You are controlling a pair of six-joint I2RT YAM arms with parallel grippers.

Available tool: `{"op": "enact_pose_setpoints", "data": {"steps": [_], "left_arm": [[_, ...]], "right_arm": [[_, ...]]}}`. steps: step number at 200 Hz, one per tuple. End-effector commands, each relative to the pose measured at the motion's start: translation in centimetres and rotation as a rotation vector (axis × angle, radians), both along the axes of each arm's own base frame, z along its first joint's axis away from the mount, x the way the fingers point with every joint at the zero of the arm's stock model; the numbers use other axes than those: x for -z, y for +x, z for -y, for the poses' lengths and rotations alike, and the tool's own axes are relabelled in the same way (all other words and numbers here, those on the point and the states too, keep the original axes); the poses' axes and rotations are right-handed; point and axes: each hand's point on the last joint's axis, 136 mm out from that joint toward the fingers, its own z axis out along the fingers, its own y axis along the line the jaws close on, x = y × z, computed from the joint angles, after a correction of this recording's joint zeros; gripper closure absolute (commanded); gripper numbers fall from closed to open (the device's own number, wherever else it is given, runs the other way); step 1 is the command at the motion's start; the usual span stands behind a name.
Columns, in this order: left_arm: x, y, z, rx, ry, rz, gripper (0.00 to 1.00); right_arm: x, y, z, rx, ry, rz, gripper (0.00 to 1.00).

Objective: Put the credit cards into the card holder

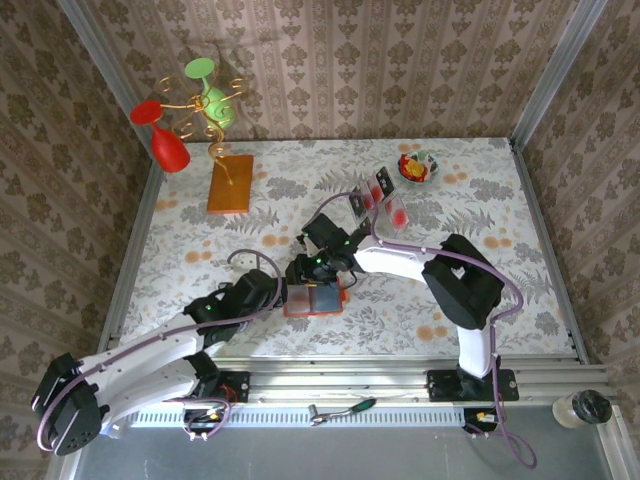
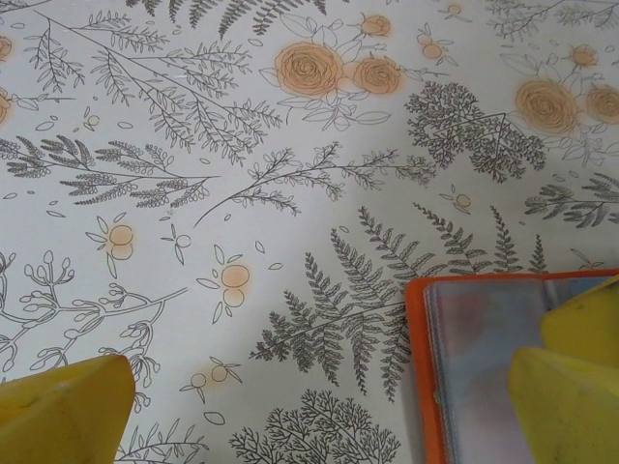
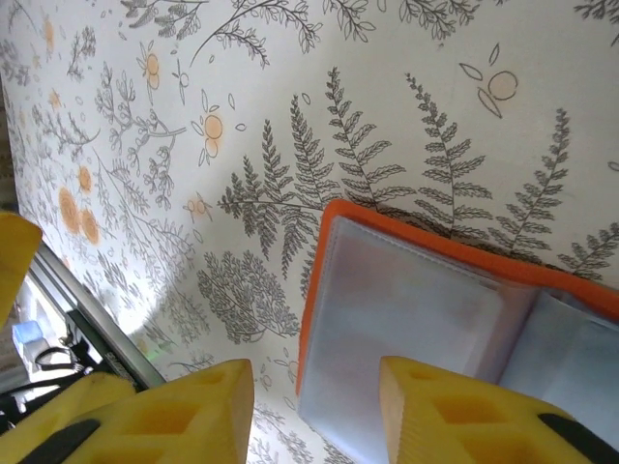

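Closest to us, in the right wrist view, are the two yellow fingers of the right end effector [image 3: 314, 387]. They are set partly apart with no card between them. Through the gap we look down on the card holder [image 3: 416, 309], which lies open and flat, its orange rim framing pale grey-blue clear sleeves. We cannot tell whether the fingertips touch a sleeve.

Seen from above, the card holder [image 1: 313, 300] lies on the table [image 1: 180, 260] a little back from the near edge, about midway along it, and both arms meet over it. The credit cards [image 1: 378, 192] are well apart from it, toward the far edge and right of the middle, just beside a small bowl [image 1: 417, 167].

With no card in either end effector, we judge the step in hand to be readying the card holder, by steadying it or parting a sleeve. To do it well, we would press the left side down on the orange rim, clear of the sleeve mouth. We would then nip only the top film with the right, lightly, since a deep bite could lift or slide the whole card holder.

The left end effector [image 2: 309, 406] is spread fully and carries nothing; one of its fingers [image 2: 566, 406] hangs over the card holder's edge
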Motion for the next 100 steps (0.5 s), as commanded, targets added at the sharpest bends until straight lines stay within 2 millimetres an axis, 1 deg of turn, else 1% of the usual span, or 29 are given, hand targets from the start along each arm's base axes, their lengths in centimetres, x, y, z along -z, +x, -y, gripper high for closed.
{"op": "enact_pose_setpoints", "data": {"steps": [1,14,28,57,100], "left_arm": [[0.7,0.0,-0.2,-0.012,0.003,-0.014,0.0],[0.9,0.0,-0.1,-0.011,0.003,-0.017,0.0],[1.0,0.0,0.0,-0.009,0.005,-0.022,0.0],[1.6,0.0,0.1,-0.006,0.013,-0.037,0.0],[2.2,0.0,0.3,-0.003,0.017,-0.049,0.0]], "right_arm": [[1.3,-0.7,1.4,-0.005,-0.054,-0.012,0.7],[2.0,-0.8,1.5,-0.004,-0.062,-0.023,0.76],[2.7,-0.9,1.4,-0.006,-0.063,-0.036,0.79],[3.7,-0.9,1.3,-0.008,-0.072,-0.053,0.8],[3.8,-0.8,0.8,-0.019,-0.069,-0.065,0.79]]}}
